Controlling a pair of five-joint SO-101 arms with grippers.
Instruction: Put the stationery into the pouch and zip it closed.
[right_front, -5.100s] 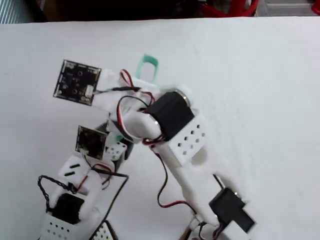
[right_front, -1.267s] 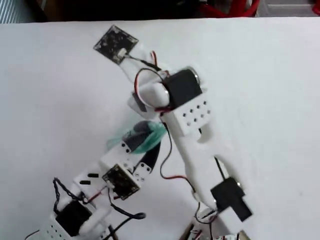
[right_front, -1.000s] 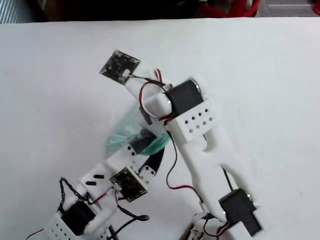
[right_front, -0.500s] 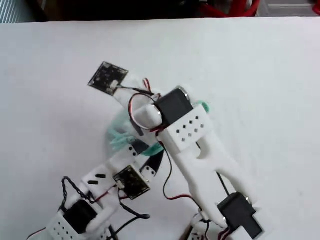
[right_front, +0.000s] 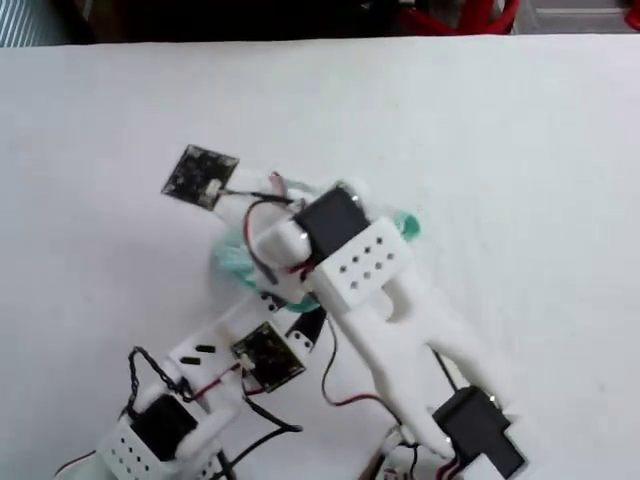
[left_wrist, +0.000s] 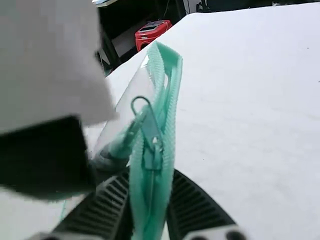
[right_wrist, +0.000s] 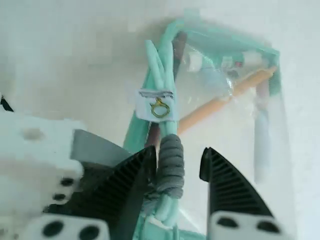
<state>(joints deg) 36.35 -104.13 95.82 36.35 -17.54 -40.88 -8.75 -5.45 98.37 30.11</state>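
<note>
Left hand (left_wrist: 150, 186) is clamping the teal zip edge of the pouch (left_wrist: 169, 85), its jaws pressing together on the band just beside the zip pull (left_wrist: 151, 134). It seems to be holding that edge up off the bench (right_front: 500, 130). Right hand (right_wrist: 179, 156) is hovering at the same zip edge with its jaws standing apart. A grey ribbed piece (right_wrist: 170, 162) is sitting between them, touching one jaw only.

Stationery (right_wrist: 222, 104) is lying inside the pouch and showing through its clear wall, so I am judging the loading done and the zipping in hand. Next, the right hand is going to need to close on the pull and draw it along the zip while the left is anchoring the pouch.

From above, both arms are covering most of the pouch. I cannot tell what the grey piece is, nor how far the zip is already running shut.
</note>
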